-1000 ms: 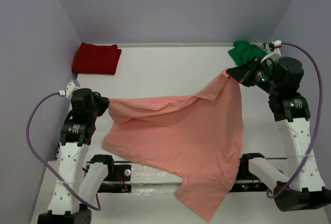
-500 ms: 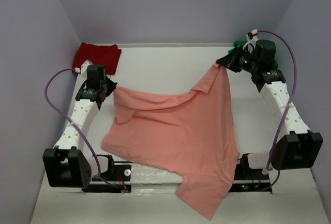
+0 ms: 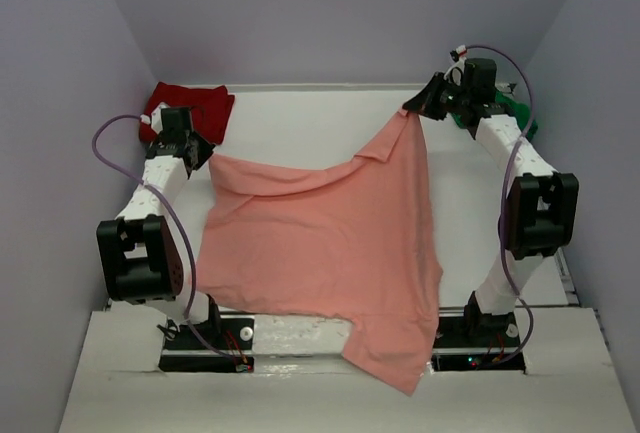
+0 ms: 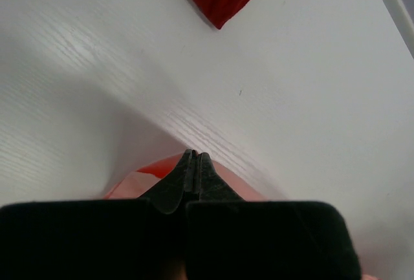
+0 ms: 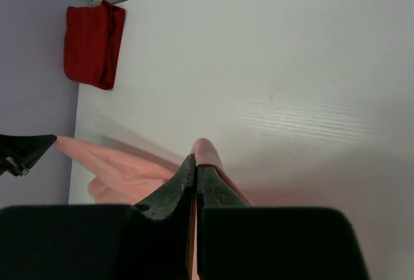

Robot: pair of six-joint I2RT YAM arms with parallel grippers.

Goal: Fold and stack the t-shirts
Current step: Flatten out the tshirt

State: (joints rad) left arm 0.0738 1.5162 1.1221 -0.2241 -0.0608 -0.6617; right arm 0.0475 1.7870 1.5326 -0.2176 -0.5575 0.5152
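At the bottom centre of the top view, one corner of the salmon-pink t-shirt (image 3: 320,253) hangs over the near edge of the white table (image 3: 300,118), past the two arm bases. From there the shirt spreads up across the middle of the frame, wrinkled, with a fold running along its upper edge.

Its upper-left corner is pinched in the left gripper (image 3: 203,152), jaws pressed together on the cloth. The left wrist view shows the closed fingertips (image 4: 195,158) with pink fabric bunched just beneath them. Its upper-right corner rises to the right gripper (image 3: 411,110), jaws likewise clamped on the cloth. In the right wrist view a pink fold curls over the closed tips (image 5: 195,161).

Beyond the left gripper, in the upper left corner of the table, lies the dark red t-shirt (image 3: 213,105), folded. At the upper right, partly hidden behind the right arm, lies the bright green t-shirt (image 3: 516,111), crumpled.
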